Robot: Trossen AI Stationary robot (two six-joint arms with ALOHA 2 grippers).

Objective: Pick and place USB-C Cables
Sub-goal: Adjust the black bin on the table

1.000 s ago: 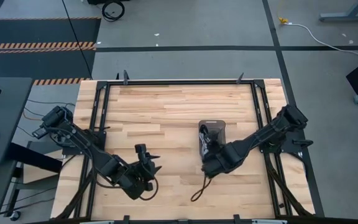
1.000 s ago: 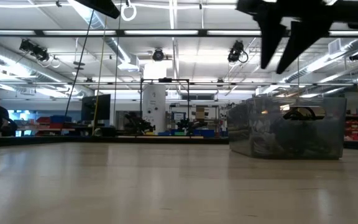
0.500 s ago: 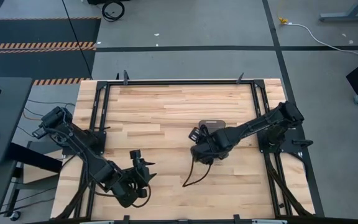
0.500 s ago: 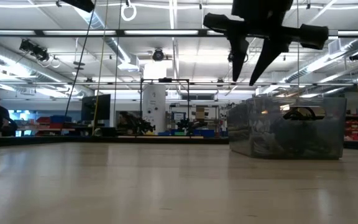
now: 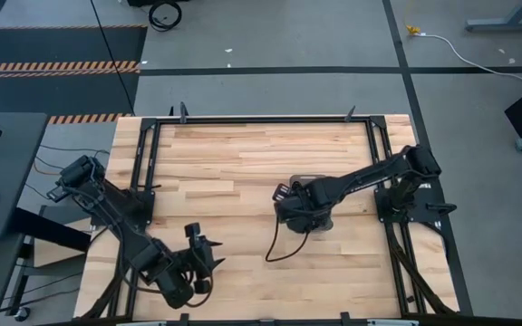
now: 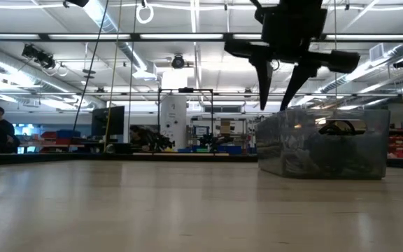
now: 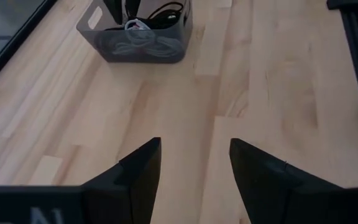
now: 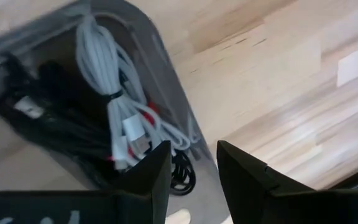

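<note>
Over the tray: right claw [image 8: 188,165] is hovering with fingers parted, gripping nothing.
Cables: white and black USB-C Cables [image 8: 114,112] are lying coiled inside the grey tray [image 7: 135,46].
Near table edge: left claw [image 7: 194,168] is waiting partly open above bare table [image 5: 234,163].

- Overhead strip lights [image 6: 187,36] give bright, even illumination; shadows on the table [image 5: 243,154] are faint.
- Right wrist view: the tray [image 8: 166,74] is motion-blurred (nearest edges softest).
- Low view: arm backlit, silhouetted.
</note>
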